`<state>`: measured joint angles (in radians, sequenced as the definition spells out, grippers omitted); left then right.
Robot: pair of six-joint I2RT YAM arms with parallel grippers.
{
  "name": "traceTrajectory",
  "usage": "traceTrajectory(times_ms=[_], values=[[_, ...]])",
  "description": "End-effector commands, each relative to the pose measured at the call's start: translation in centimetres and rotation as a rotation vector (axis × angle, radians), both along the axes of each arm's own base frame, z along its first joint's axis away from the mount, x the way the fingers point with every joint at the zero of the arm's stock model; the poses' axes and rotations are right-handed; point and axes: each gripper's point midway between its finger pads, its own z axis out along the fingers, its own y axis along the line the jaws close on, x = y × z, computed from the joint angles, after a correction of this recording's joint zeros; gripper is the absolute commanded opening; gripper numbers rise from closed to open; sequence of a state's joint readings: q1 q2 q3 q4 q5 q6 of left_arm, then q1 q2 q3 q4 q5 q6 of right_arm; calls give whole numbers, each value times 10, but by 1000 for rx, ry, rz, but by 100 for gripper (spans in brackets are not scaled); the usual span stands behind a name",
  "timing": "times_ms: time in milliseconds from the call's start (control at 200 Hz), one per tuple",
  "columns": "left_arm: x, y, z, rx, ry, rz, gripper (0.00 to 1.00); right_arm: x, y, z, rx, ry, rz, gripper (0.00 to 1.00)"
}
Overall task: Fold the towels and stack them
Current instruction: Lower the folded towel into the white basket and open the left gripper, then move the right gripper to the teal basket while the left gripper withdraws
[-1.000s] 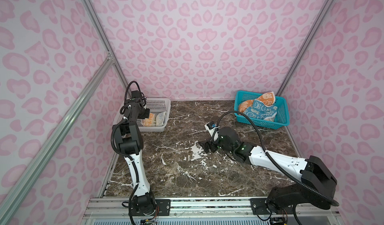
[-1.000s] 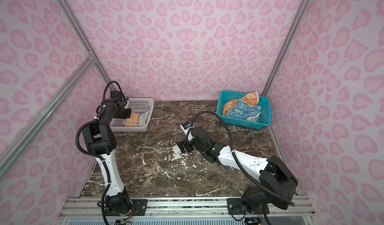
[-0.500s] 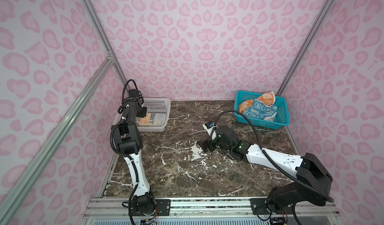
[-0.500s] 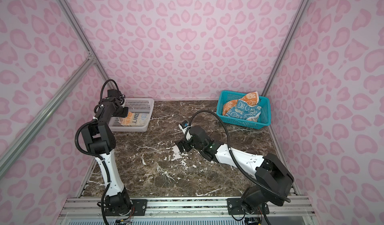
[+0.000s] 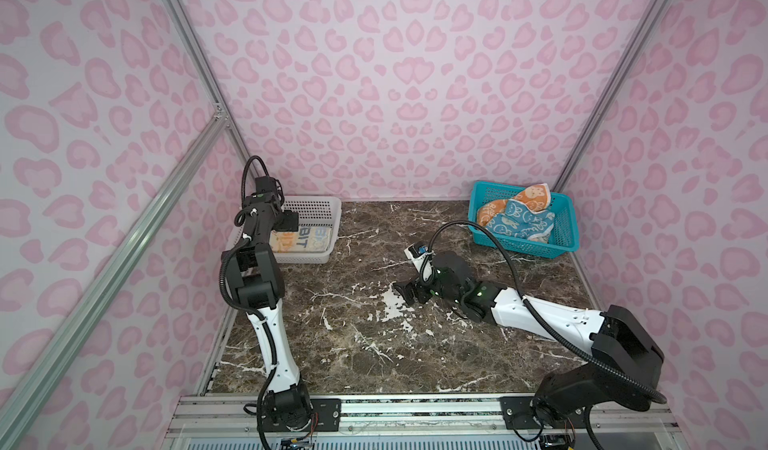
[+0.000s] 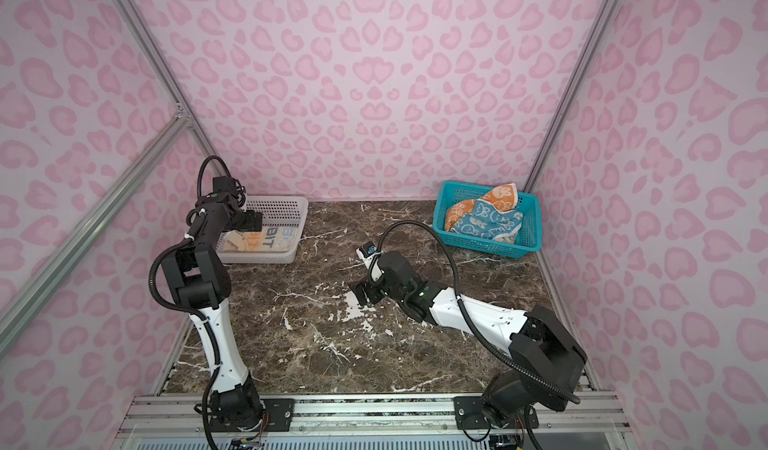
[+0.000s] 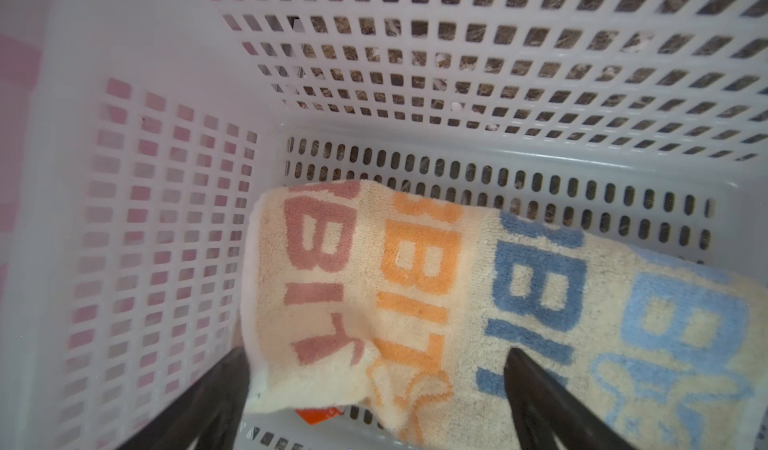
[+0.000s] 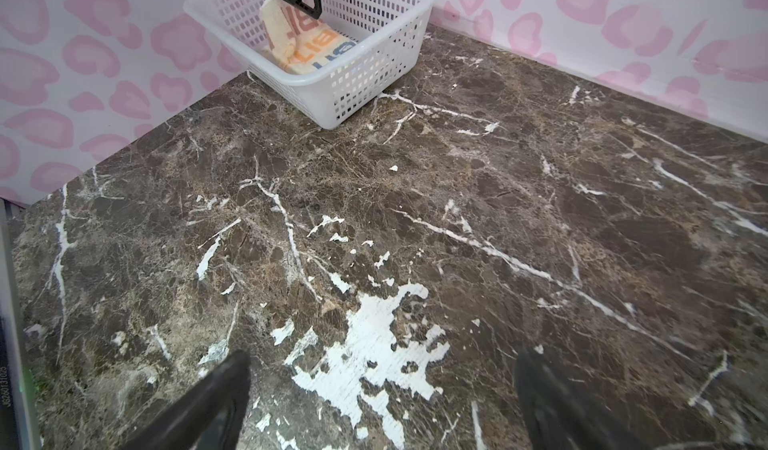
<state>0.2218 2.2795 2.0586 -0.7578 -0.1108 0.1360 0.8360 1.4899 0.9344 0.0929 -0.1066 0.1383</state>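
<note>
Cream towel (image 7: 415, 302) with RABBIT lettering lies folded in the white basket (image 5: 322, 210) at back left of the marble table (image 5: 353, 344). Left gripper (image 7: 374, 352) hangs just over it, fingers wide apart, clamping nothing. Right gripper (image 8: 384, 356) sits low over mid-table, fingers apart, empty. Blue towel (image 5: 523, 221) and orange towel (image 5: 536, 196) lie crumpled in the teal basket (image 5: 519, 249), back right.

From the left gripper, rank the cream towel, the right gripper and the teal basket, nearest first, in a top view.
1. cream towel, just under the left gripper, back left.
2. right gripper, mid-table.
3. teal basket, back right.
</note>
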Motion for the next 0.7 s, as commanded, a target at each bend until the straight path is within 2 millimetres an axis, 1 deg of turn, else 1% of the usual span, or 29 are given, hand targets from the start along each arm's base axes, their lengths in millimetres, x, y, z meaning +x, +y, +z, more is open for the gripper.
traceTrajectory(times_ms=[0, 65, 150, 375, 495, 585, 695], values=[[-6, -9, 72, -35, -153, 24, 97, 2, 3, 8, 26, -31, 5, 100], [-10, -13, 87, -51, -191, 24, 97, 1, 3, 8, 27, -31, 6, 99], [-17, -20, 102, -78, -223, 18, 97, 0, 2, 9, 30, -32, 8, 99], [-38, -42, 135, -116, -292, -12, 97, -2, -1, 13, 41, -45, 9, 100], [-52, -55, 146, -134, -320, -29, 97, -3, -2, 15, 42, -50, 12, 99], [-64, -64, 150, -150, -324, -42, 97, -3, -3, 17, 40, -55, 12, 100], [-78, -79, 157, -173, -345, -64, 97, 0, -8, 20, 27, -65, -16, 100]])
